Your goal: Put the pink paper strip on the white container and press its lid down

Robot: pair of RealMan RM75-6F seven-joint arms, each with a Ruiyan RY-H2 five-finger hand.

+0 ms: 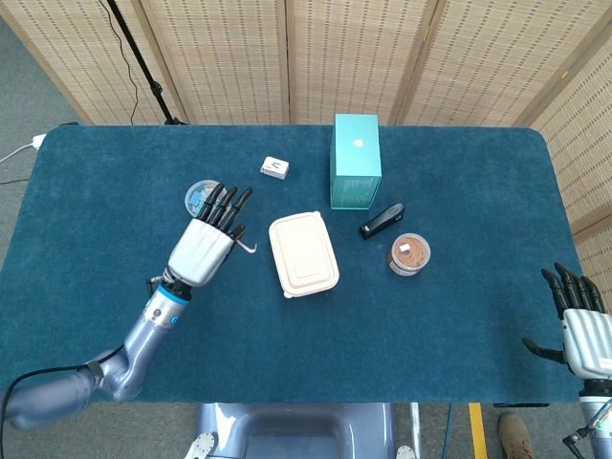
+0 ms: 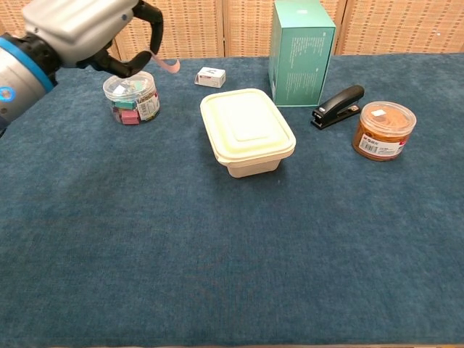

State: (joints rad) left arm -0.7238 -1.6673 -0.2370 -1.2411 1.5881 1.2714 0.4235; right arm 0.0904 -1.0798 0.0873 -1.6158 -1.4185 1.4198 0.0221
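Observation:
The white container (image 1: 303, 253) (image 2: 247, 130) stands mid-table with its lid on. My left hand (image 1: 207, 243) (image 2: 90, 27) is raised above the table to the container's left and pinches the pink paper strip (image 2: 167, 64) (image 1: 247, 249), which sticks out toward the container. My right hand (image 1: 583, 328) is held above the table's right front edge with its fingers spread and nothing in it; the chest view does not show it.
A clear tub of coloured clips (image 2: 132, 96) sits partly behind the left hand. A teal box (image 1: 355, 160), a black stapler (image 1: 382, 220), a brown-filled tub (image 1: 409, 253) and a small white box (image 1: 275, 168) stand around the container.

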